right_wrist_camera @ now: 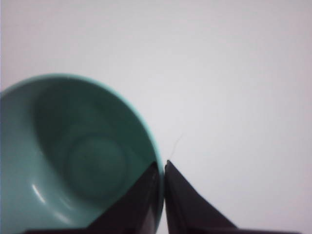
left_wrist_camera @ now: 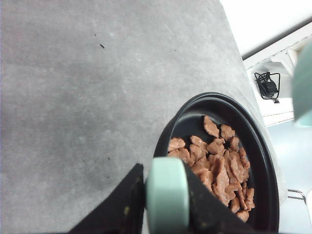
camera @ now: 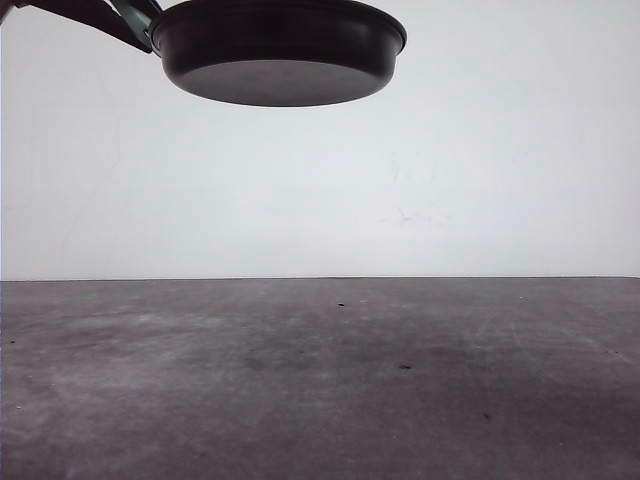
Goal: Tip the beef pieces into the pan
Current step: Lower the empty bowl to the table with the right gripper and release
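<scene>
The black pan (camera: 278, 50) hangs high above the table at the top left of the front view, seen from below. My left gripper (left_wrist_camera: 165, 195) is shut on its mint-green handle (left_wrist_camera: 167, 195). In the left wrist view the pan (left_wrist_camera: 265, 161) holds a heap of reddish-brown beef pieces (left_wrist_camera: 219, 165). My right gripper (right_wrist_camera: 162, 168) is shut on the rim of a teal-green bowl (right_wrist_camera: 73, 156), one finger inside and one outside. The bowl's inside looks bare and it faces a white wall.
A grey table (camera: 320, 380) with small dark specks spreads below. A white wall (camera: 400, 180) stands behind it. In the left wrist view the table's edge (left_wrist_camera: 243, 73) runs past a white frame with a black cable (left_wrist_camera: 267, 85).
</scene>
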Motion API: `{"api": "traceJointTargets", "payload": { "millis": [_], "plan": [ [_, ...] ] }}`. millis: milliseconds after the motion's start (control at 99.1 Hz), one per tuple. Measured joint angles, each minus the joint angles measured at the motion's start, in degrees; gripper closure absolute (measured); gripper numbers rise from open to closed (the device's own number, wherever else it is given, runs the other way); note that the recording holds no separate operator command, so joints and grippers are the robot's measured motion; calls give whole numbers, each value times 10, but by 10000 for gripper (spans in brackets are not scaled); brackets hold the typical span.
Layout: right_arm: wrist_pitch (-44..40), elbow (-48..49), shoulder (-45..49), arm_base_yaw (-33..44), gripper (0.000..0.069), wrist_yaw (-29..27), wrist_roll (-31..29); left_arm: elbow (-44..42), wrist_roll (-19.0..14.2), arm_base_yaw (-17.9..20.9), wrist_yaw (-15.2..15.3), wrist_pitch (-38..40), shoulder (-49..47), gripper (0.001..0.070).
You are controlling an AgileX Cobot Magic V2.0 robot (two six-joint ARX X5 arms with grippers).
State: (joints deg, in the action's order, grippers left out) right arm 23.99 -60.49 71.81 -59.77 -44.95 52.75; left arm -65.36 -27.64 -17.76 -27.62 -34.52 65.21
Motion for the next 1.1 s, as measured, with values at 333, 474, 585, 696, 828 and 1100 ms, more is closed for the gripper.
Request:
{"api": "traceJointTargets", "payload": {
  "millis": [333, 474, 585, 696, 828, 1100],
  "plan": [
    [-273, 0, -114, 64, 680, 79, -413, 0, 11, 0, 0, 0, 0, 649],
    [-405, 0, -156, 164, 680, 164, -579, 0, 14, 0, 0, -1, 0, 649],
    [-530, 0, -160, 273, 680, 244, -664, 0, 15, 0, -1, -1, 0, 649],
    [-653, 0, -112, 403, 679, 356, -687, 0, 15, -2, -2, -1, 0, 649],
    [-728, 14, -13, 521, 679, 507, -675, 0, 15, -13, -3, -1, 0, 649],
    [-689, 69, 59, 520, 679, 508, -648, 0, 16, -36, -7, -4, 0, 649]
  ]
}}
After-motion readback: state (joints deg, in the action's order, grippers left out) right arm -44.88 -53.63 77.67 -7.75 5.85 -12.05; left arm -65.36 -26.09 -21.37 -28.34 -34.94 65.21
